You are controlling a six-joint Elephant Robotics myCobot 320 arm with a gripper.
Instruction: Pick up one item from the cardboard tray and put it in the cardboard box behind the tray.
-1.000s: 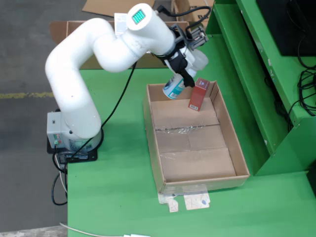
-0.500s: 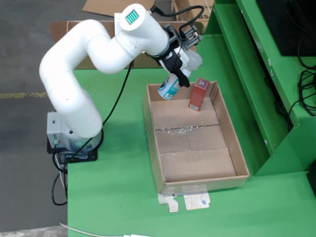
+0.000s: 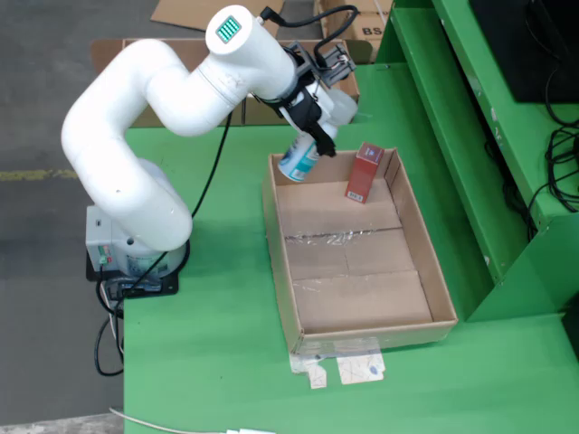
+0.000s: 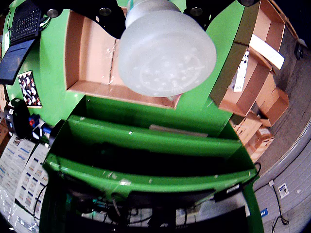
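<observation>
In the fixed view from above, my gripper (image 3: pixel 314 136) is shut on a white bottle with a blue label (image 3: pixel 299 160). The bottle hangs tilted over the far left corner of the cardboard tray (image 3: pixel 282 262). A red carton (image 3: pixel 365 172) stands upright against the tray's far wall. In the view that rides on the gripper, the bottle's translucent white end (image 4: pixel 165 51) fills the top centre between the black fingers (image 4: pixel 111 18). The tray's floor (image 4: pixel 92 58) lies behind it. A cardboard box (image 3: pixel 113 52) sits beyond the tray, mostly hidden by the arm.
The white arm's base (image 3: pixel 136 262) stands left of the tray on the green table (image 3: pixel 208 344). Green shelving (image 3: pixel 470 136) rises along the right side. Taped paper scraps (image 3: pixel 348 366) lie at the tray's near edge. More open cardboard boxes (image 4: pixel 252 63) show in the gripper view.
</observation>
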